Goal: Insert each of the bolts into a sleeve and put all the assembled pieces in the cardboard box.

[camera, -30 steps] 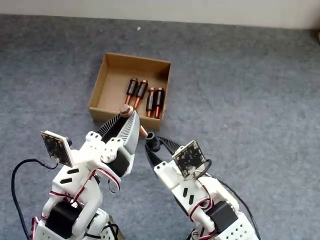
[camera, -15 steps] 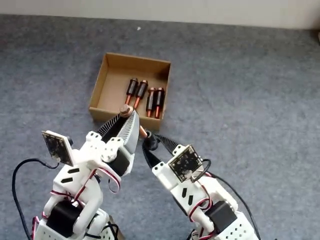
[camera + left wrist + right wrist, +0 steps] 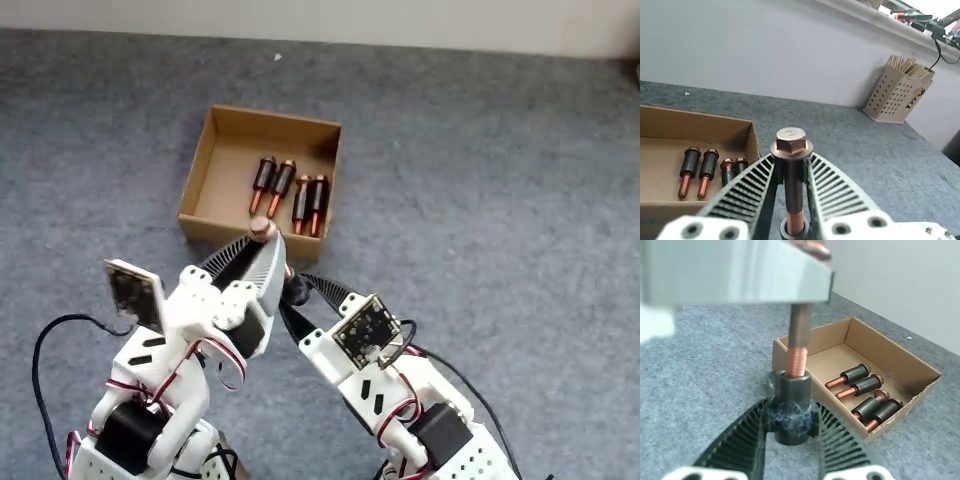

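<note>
My left gripper (image 3: 258, 246) (image 3: 792, 167) is shut on a copper bolt (image 3: 263, 231) (image 3: 792, 150), held upright with its hex head on top. Just below it, my right gripper (image 3: 296, 292) (image 3: 791, 415) is shut on a black sleeve (image 3: 791, 407) (image 3: 294, 290). The bolt's threaded tip (image 3: 797, 362) sits in the sleeve's top opening. Both grippers hang just in front of the cardboard box (image 3: 222, 180) (image 3: 700, 131) (image 3: 837, 357). Several assembled pieces (image 3: 290, 190) (image 3: 702, 167) (image 3: 865, 390) lie side by side on the box floor.
Grey carpet (image 3: 480, 190) covers the table, with open room to the right of the box. A pale wall runs along the far edge. A perforated beige holder with sticks (image 3: 897, 90) stands by the wall.
The left gripper and its bolt shifted slightly toward the right arm, and the right gripper's sleeve moved in under it. The bolt tip now sits in the sleeve.
</note>
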You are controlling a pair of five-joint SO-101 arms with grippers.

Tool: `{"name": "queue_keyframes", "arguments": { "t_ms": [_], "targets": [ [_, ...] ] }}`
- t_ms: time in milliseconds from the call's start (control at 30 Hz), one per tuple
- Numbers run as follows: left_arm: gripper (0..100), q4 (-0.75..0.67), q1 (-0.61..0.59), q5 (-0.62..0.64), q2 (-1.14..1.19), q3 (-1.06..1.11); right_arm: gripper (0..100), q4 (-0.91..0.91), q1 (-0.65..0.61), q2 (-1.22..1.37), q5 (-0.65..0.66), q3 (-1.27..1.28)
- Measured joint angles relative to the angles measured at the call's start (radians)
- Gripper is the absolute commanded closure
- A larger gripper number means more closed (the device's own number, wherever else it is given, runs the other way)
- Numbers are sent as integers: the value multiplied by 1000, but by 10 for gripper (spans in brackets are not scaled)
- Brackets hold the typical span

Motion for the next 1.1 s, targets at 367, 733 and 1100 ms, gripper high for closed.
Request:
{"name": "queue_keyframes", "arguments": {
  "t_ms": [367, 733, 1100],
  "targets": [
    [818, 172, 83, -78, 0, -2, 994, 0, -2, 0, 0, 0],
    [818, 373, 95, -78, 0, -184, 994, -3, -5, 0, 0, 0],
    [819, 440, 89, -80, -6, -267, 994, -3, -3, 2, 2, 8]
  ]
}}
